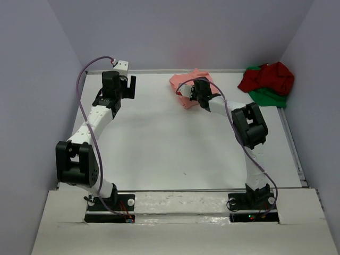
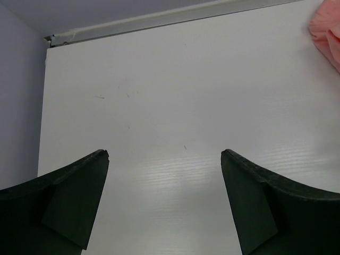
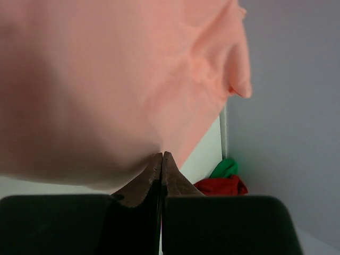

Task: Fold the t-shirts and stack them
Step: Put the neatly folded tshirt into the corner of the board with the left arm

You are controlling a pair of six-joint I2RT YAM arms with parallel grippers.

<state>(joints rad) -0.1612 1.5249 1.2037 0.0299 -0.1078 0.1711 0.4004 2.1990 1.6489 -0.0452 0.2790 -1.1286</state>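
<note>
A white worktop (image 1: 170, 149) sits inside 3 pale lavender walls (image 1: 175, 26). A metal rail (image 1: 154, 70) runs along its far edge. A small white block (image 1: 122, 65), perhaps a connector, is mounted on the left gripper's wrist. Faint scuffs (image 2: 100, 96) mark the surface.

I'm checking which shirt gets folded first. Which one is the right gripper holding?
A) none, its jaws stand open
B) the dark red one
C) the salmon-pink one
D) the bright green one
C: the right gripper is pinched shut on the salmon-pink shirt, while the dark red shirt and green shirt lie bunched in the far right corner.
</note>
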